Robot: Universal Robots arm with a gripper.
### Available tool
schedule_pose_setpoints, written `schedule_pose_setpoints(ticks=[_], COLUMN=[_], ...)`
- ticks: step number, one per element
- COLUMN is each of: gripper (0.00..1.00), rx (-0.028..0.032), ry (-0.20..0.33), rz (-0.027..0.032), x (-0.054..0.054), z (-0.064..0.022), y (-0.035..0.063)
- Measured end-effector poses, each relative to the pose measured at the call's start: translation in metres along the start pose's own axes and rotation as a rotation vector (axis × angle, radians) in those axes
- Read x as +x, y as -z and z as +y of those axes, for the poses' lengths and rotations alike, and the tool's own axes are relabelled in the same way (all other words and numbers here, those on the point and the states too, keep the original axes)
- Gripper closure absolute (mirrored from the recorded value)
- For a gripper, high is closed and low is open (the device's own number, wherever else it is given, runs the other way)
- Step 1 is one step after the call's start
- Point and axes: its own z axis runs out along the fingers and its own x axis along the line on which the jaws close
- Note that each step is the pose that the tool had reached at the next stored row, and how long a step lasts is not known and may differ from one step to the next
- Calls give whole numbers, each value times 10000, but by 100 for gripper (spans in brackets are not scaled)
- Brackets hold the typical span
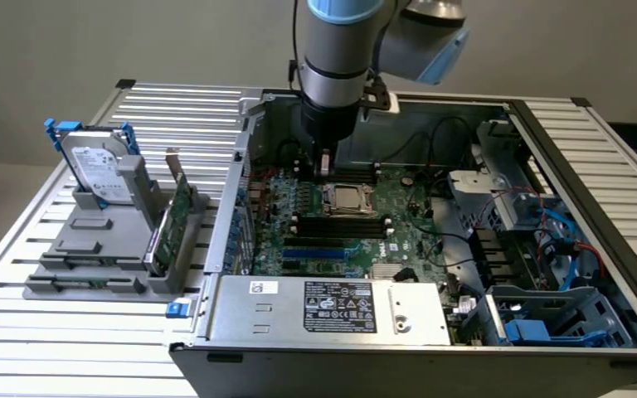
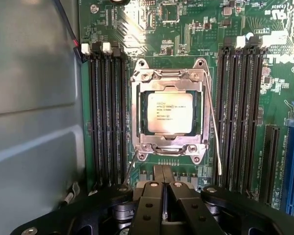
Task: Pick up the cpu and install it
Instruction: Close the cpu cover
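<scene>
The cpu (image 2: 170, 112), a small silver square with fine print, lies flat inside the metal-framed socket (image 2: 169, 78) on the green motherboard. In the exterior view the cpu (image 1: 350, 199) sits in the socket at the middle of the open computer case. My gripper (image 2: 164, 182) hangs just beside the socket frame with its two black fingers pressed together and nothing between them. From outside, the gripper (image 1: 323, 172) reaches down from the grey arm to a spot just behind the socket.
Black memory slots (image 2: 108, 117) flank the socket on both sides. The case wall (image 1: 241, 191) stands close on the exterior view's left. A grey stand (image 1: 97, 249) outside the case holds a silver hard drive (image 1: 97, 170) with a blue bracket. The power supply (image 1: 330, 308) fills the case's front left.
</scene>
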Motion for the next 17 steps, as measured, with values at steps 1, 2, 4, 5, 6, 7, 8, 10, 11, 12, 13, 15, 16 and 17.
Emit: schedule_pose_setpoints(ticks=[1, 2, 4, 5, 6, 7, 8, 10, 11, 12, 13, 15, 16, 17], gripper=[89, 89, 89, 89, 89, 89, 89, 89, 89, 89, 89, 89, 89, 89], rx=[-36, -71, -144, -183, -221, -260, -298, -376, -412, -449, -484, -554, -587, -628], ry=[5, 9, 17, 23, 27, 31, 36, 46, 50, 53, 58, 66, 71, 76], rz=[1, 1, 2, 2, 3, 3, 5, 6, 6, 6, 6, 8, 9, 9], x=[-2, -4, -7, -9, -11, -13, -15, -18, -20, -21, -23, -27, -28, -30], z=[-2, -4, -7, -9, -10, -12, -13, -13, -13, -13, -12, -12, -12, -12], y=[-15, -31, -61, -77, -92, -107, -121, -150, -164, -179, -193, -222, -235, -250])
